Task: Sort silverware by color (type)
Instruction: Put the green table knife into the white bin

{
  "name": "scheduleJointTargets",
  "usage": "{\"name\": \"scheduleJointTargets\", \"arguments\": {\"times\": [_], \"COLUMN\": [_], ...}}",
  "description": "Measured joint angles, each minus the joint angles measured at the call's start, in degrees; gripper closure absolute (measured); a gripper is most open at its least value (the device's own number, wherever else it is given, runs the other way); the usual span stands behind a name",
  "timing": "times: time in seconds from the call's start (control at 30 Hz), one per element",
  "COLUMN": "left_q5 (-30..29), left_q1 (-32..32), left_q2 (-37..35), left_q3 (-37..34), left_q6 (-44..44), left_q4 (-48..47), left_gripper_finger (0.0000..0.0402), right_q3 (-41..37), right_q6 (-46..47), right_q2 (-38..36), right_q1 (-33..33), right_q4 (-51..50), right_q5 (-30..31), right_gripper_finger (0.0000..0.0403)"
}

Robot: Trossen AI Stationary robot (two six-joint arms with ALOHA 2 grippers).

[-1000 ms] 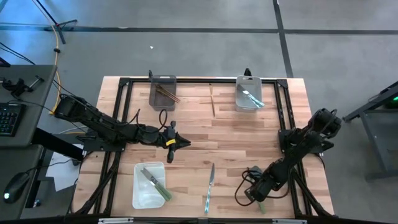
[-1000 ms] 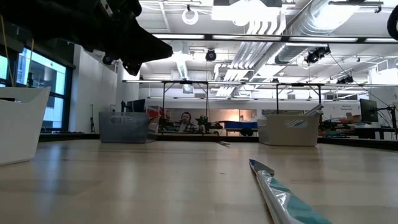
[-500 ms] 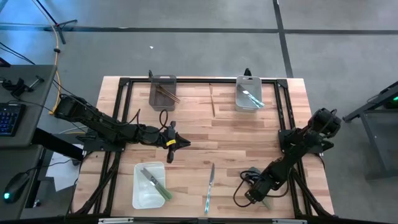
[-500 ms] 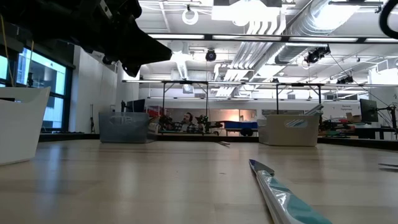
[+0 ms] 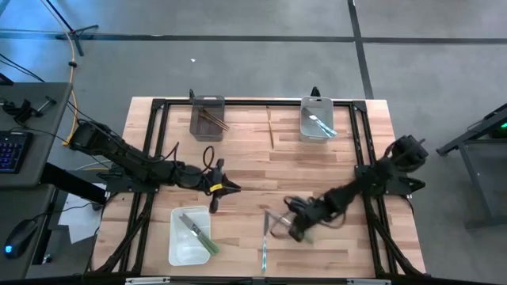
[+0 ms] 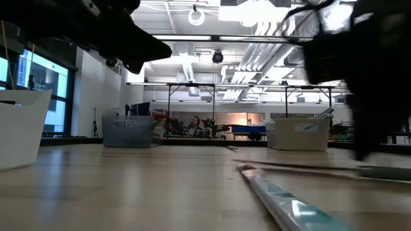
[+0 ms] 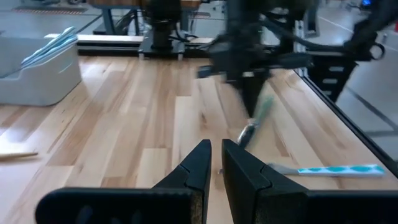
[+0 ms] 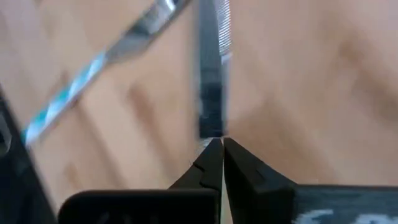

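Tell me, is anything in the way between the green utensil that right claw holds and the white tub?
Only the pale-teal knife, flat on the table, lies between the green-handled utensil in the right gripper and the white bin. The left gripper hovers by the bin's corner, beside that path.

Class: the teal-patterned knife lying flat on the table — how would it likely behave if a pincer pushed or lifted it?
The knife looks thin and flat, so it would probably slide on the table, not roll. Its glossy surface suggests it may slip. Lying flush, it is likely hard to get under.
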Motion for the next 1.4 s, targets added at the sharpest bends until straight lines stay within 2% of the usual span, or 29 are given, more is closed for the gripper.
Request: {"name": "scheduleJointTargets", "arguments": {"times": [0.33,0.43,0.53,0.7,0.83,0.93,1.03,1.2,1.4], "left_q5": [-6.0,-6.1,-5.5,-0.7,4.7,10.3,15.3,19.8,19.8], "left_q1": [-3.2,-3.5,-3.5,-3.4,-3.0,-1.8,-0.2,1.4,1.9], "left_q2": [0.0,1.0,4.5,14.1,21.0,24.9,28.2,34.0,40.7], "left_q3": [0.0,1.0,4.0,11.8,18.6,24.7,31.5,42.0,52.3], "left_q6": [4.3,4.4,4.4,8.2,10.8,10.4,8.7,8.2,11.0], "left_q4": [-0.1,-0.4,-2.4,-4.5,-5.2,-9.8,-17.8,-28.0,-38.0], "left_gripper_finger": [0.0369,0.0369,0.0369,0.0369,0.0371,0.0382,0.0398,0.0392,0.0366], "right_q3": [0.0,0.0,0.0,-2.0,-10.3,-17.4,-22.2,-25.4,-25.7], "right_q6": [-17.9,-21.7,-24.0,-26.5,-28.2,-30.0,-32.5,-40.1,-50.6], "right_q2": [-0.1,-1.2,-3.9,-11.4,-17.8,-21.7,-25.4,-32.4,-38.7], "right_q1": [-13.8,-14.9,-13.8,-7.2,-1.2,0.6,0.4,-1.9,-9.5], "right_q4": [3.6,3.0,-1.0,-9.0,2.7,13.2,19.1,19.5,19.8], "right_q5": [-1.1,-3.7,-3.2,9.6,14.8,17.9,21.8,29.2,28.7], "right_gripper_finger": [0.0402,0.0403,0.0402,0.0403,0.0403,0.0403,0.0403,0.0403,0.0403]}}
